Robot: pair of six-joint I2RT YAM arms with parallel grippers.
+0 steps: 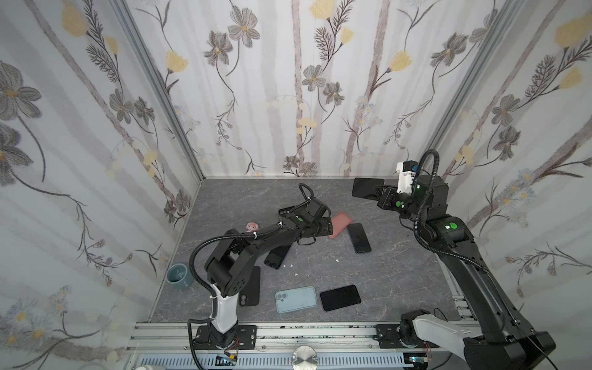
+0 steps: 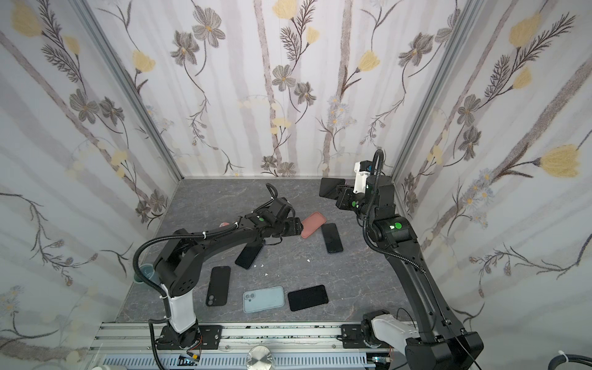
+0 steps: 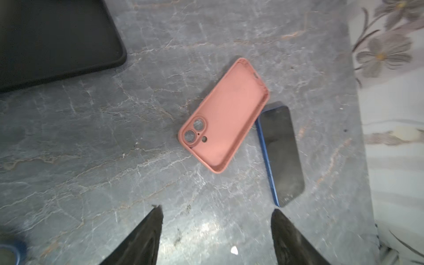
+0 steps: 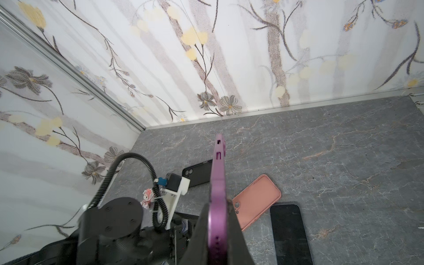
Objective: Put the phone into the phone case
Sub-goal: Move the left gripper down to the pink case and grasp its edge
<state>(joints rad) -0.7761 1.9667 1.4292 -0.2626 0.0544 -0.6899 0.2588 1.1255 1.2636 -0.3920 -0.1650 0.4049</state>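
Your right gripper [image 4: 218, 214]: fingers pinching purple phone [image 4: 218, 165], phone raised off table [image 1: 400, 256], toward table's 1 o'clock corner in both top views. Your left gripper [image 3: 216, 208]: fingers spread wide, nothing between them, hovering above table. Pink phone case [image 3: 223, 114]: flat on table near centre, open side up, at 3 o'clock of left gripper in a top view [image 1: 341, 224]. Blue phone [image 3: 281, 153]: touching case at its 4 o'clock.

Showing a pink case [image 3: 226, 114], a blue-edged black phone [image 3: 281, 156], a purple phone [image 4: 218, 183], a grey white-veined table [image 3: 91, 137], pale walls [image 1: 288, 80] flowered in grey and yellow.
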